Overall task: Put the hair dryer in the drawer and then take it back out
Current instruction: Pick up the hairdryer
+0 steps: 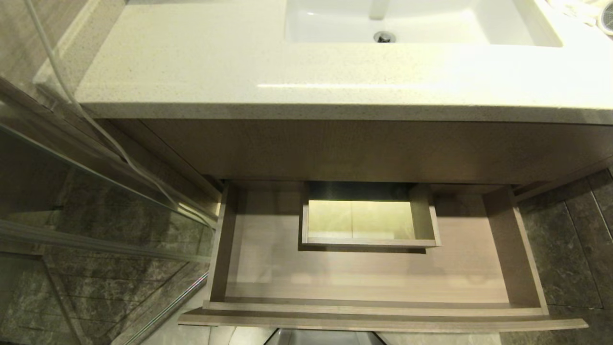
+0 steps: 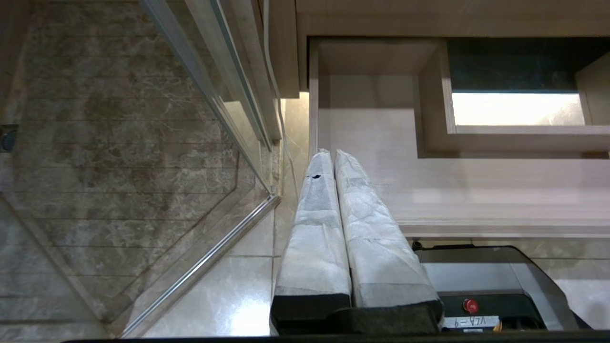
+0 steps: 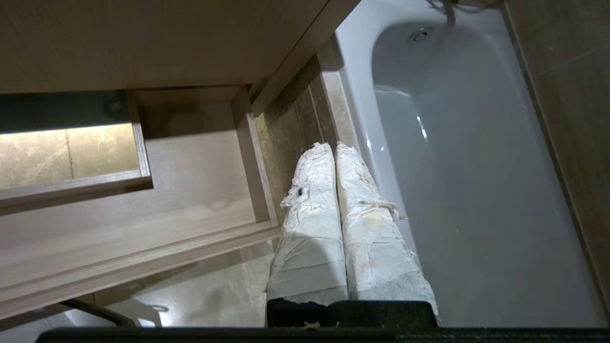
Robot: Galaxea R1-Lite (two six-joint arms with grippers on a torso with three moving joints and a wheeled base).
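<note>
The drawer (image 1: 364, 306) of the vanity stands pulled out, light-brown wood grain, with a boxed cutout (image 1: 368, 242) at its middle back; nothing lies inside it. The hair dryer (image 1: 608, 18) shows only as a grey mesh grille at the far right of the countertop, with white cord beside it. My left gripper (image 2: 332, 152) is shut and holds nothing, over the drawer's (image 2: 476, 190) left front corner. My right gripper (image 3: 333, 145) is shut and holds nothing, just outside the drawer's (image 3: 190, 190) right side. Neither gripper shows in the head view.
A white sink basin (image 1: 412, 24) is set into the speckled countertop (image 1: 239, 72). A glass shower partition (image 1: 96, 215) stands left of the drawer. A white bathtub (image 3: 467, 166) lies to the right. My base (image 2: 491, 281) sits below the drawer front.
</note>
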